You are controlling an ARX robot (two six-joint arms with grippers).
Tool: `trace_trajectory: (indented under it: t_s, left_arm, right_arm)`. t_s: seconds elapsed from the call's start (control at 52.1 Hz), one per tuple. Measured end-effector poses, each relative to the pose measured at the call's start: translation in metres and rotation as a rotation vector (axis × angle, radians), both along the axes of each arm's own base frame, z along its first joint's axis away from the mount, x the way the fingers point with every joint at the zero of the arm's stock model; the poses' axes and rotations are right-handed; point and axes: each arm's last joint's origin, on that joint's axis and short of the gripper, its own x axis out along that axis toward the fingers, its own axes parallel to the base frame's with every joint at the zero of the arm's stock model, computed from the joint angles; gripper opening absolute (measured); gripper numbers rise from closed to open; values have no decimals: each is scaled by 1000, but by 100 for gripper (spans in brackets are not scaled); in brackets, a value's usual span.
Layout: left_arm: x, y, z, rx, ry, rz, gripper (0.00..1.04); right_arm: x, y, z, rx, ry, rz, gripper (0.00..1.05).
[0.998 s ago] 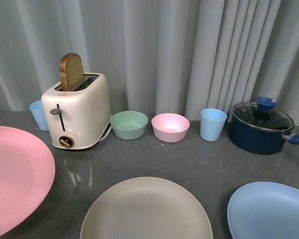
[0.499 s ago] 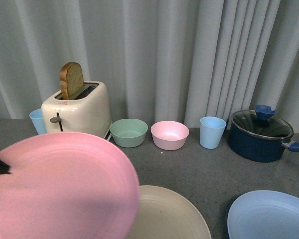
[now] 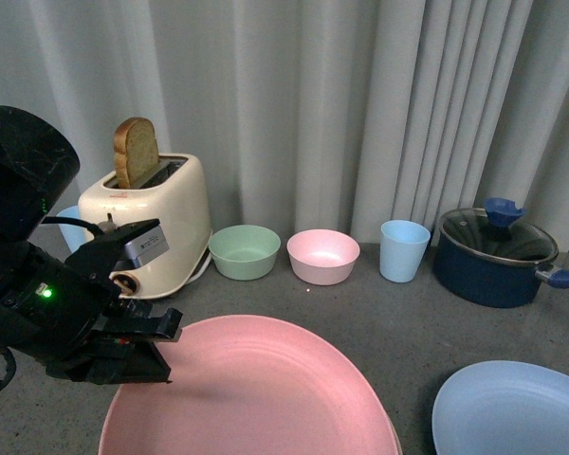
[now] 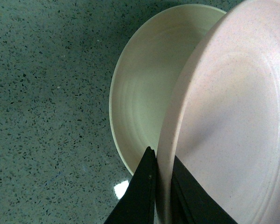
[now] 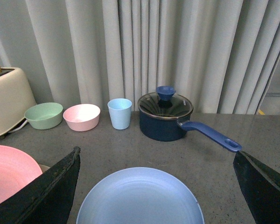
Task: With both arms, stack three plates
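Left tool (image 4: 158, 158) pinched the pink plate (image 3: 256, 389) by its rim, off-centre over the beige plate (image 4: 144, 79) at the worktop's front edge. I'd centre it before letting go. Right tool (image 5: 156, 186) gaped above the light blue plate (image 5: 140, 196), front-right corner.

Top plate (image 3: 256, 389) sat over lower plate (image 4: 144, 84) at front centre, covering most of it. Third plate (image 3: 512, 403) lay front right, apart from both. Behind them, a row ran left to right before the curtain (image 3: 313, 95): toaster (image 3: 166, 213) with bread (image 3: 136, 152) in its slot, bowl (image 3: 245, 251), second bowl (image 3: 323, 256), cup (image 3: 404, 250), pot (image 3: 496, 256).
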Motion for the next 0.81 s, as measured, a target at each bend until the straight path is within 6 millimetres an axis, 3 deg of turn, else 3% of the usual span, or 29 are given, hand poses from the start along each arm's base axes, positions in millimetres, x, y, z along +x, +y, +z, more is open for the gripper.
trace_trajectory:
  t_s: [0.653, 0.691, 0.806]
  left_arm:
    - [14, -28, -10, 34, 5, 1, 4]
    - [15, -28, -10, 38, 8, 11, 8]
    - [18, -26, -9, 27, -4, 49, 32]
  right_arm:
    - [0, 0, 0, 0, 0, 0, 97]
    - [0, 0, 0, 0, 0, 0, 97]
    - [0, 0, 0, 0, 0, 0, 97]
